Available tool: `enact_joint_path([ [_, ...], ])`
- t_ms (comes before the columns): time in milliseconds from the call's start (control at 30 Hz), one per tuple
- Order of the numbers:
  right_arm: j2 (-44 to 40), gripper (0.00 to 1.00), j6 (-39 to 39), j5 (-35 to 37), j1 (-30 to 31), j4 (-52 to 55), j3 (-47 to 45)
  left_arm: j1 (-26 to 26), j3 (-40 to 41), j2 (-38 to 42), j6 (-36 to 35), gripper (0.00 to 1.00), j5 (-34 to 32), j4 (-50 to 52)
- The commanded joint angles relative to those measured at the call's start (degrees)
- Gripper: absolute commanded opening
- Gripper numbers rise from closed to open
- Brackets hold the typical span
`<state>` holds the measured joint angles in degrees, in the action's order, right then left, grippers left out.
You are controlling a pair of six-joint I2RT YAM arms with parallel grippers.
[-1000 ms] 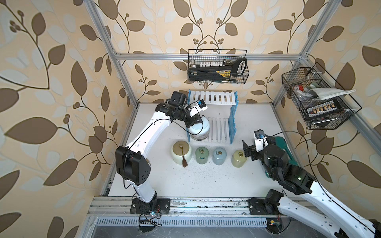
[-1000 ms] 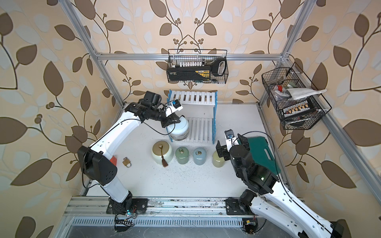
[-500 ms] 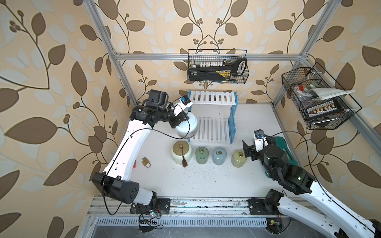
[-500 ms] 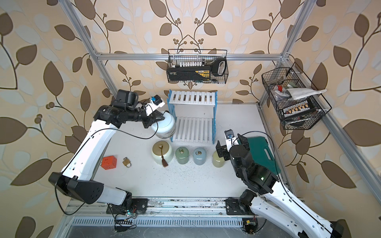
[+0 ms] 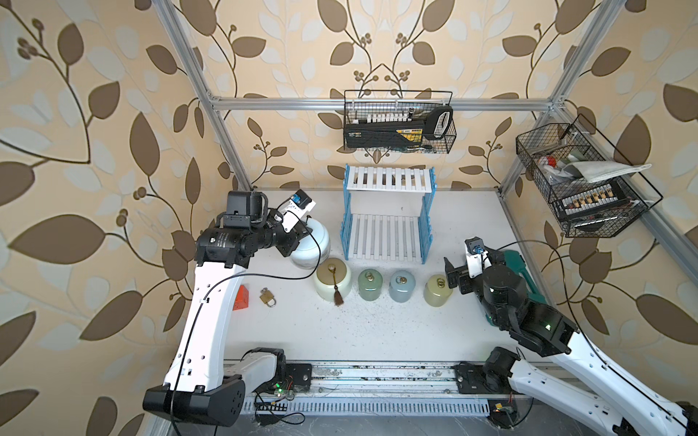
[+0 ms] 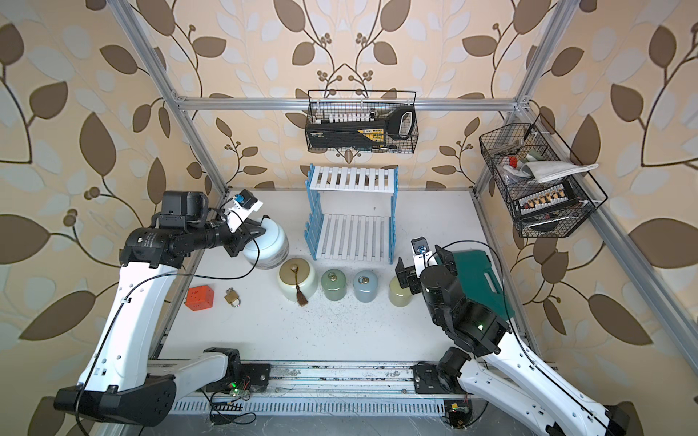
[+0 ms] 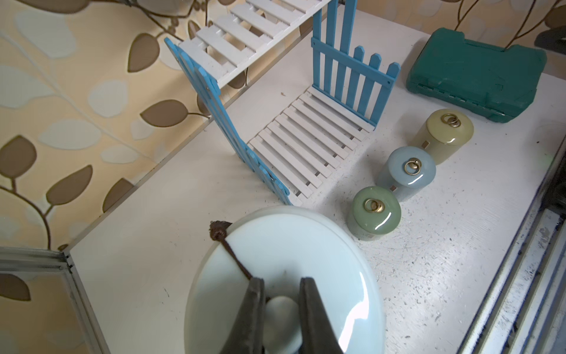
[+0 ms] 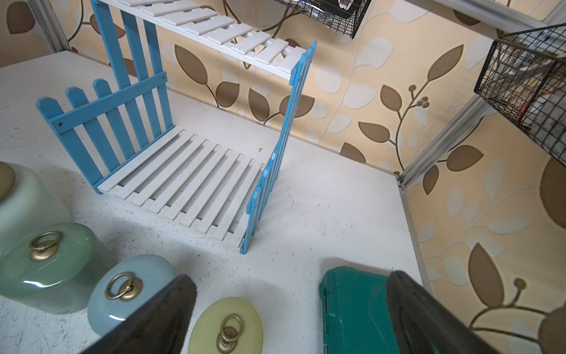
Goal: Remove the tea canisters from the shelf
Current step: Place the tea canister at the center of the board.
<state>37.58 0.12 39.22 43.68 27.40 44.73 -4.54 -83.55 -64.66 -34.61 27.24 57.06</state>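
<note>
Left gripper (image 7: 280, 306), clamped on the pale blue canister (image 7: 291, 245) by its lid knob, has carried it off the shelf (image 5: 383, 234); right gripper (image 8: 289, 280) stands open.

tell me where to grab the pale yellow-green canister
Probably take the pale yellow-green canister by its round sides, from above, fingers front and back: it stands upright, its ring lies flat, and the grey-blue canister stands close beside it.

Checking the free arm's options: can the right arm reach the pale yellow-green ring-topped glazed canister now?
Probably yes. The right gripper stands open right by the pale yellow-green ring-topped canister, which shows between its fingers in the wrist view; nothing covers it, and the grey-blue canister stands apart.
</note>
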Motion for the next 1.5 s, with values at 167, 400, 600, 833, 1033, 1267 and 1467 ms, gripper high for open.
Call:
enact_joint_path([
  [167, 0.0, 0.99, 0.3, 0.1, -0.3, -0.1, -0.4, 8.4, 8.3, 6.8, -1.0, 0.00, 4.2, -9.4],
  [400, -0.7, 0.99, 0.1, 0.7, -0.3, -0.4, -0.7, 14.8, 18.4, 10.3, -0.5, 0.00, 6.1, -13.5],
  [600, -0.1, 0.99, 0.3, 0.6, -0.3, 0.0, -0.5, 17.2, 26.1, 12.0, 0.0, 0.00, 6.2, -17.8],
  [833, -0.3, 0.99, 0.3, 0.4, -0.3, 0.0, -0.5, 18.1, 33.9, 12.7, -1.1, 0.00, 3.7, -24.7],
  [1033, -0.5, 0.99, 0.3, 0.6, -0.3, 0.0, -0.6, 18.2, 38.1, 12.4, -2.4, 0.00, 2.2, -29.6],
  [1267, -0.4, 0.99, 0.3, 0.7, -0.3, 0.2, -0.5, 18.3, 39.9, 10.8, -4.3, 0.00, 1.5, -32.6],
  [1467, -0.7, 0.99, 0.0, 0.7, -0.3, -0.3, -0.8, 18.3, 41.4, 9.9, -5.1, 0.00, 1.4, -33.6],
])
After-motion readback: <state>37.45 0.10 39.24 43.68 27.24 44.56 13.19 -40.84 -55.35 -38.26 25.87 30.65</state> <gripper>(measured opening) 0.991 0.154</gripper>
